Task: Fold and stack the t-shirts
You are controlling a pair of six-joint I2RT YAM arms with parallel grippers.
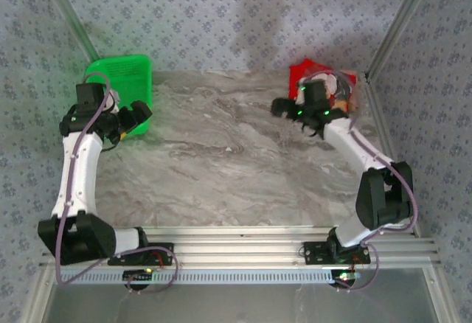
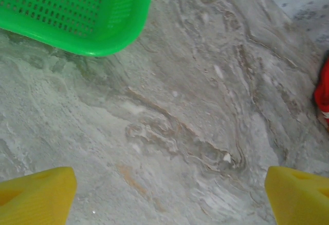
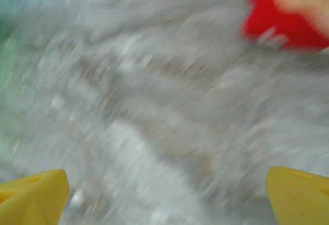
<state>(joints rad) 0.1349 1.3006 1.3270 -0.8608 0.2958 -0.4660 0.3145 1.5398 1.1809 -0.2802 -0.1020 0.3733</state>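
Note:
The red t-shirt (image 1: 304,69) lies crumpled at the table's far right, partly hidden behind my right arm. A tan patch (image 1: 344,100) beside it could be its print or the pink shirt; I cannot tell which. My right gripper (image 1: 295,116) hovers just left of the red shirt, open and holding nothing. Its wrist view is motion-blurred, with the red shirt (image 3: 280,22) at the upper right and the gripper (image 3: 167,194) over bare table. My left gripper (image 1: 139,115) is open beside the green basket, far from the shirts. A red shirt edge (image 2: 323,94) shows to the right of that gripper (image 2: 169,197).
A green mesh basket (image 1: 118,76) sits at the far left corner, and its rim (image 2: 103,45) is just ahead of my left fingers. The marble tabletop (image 1: 221,161) stretches between the arms. Metal frame posts stand at both back corners.

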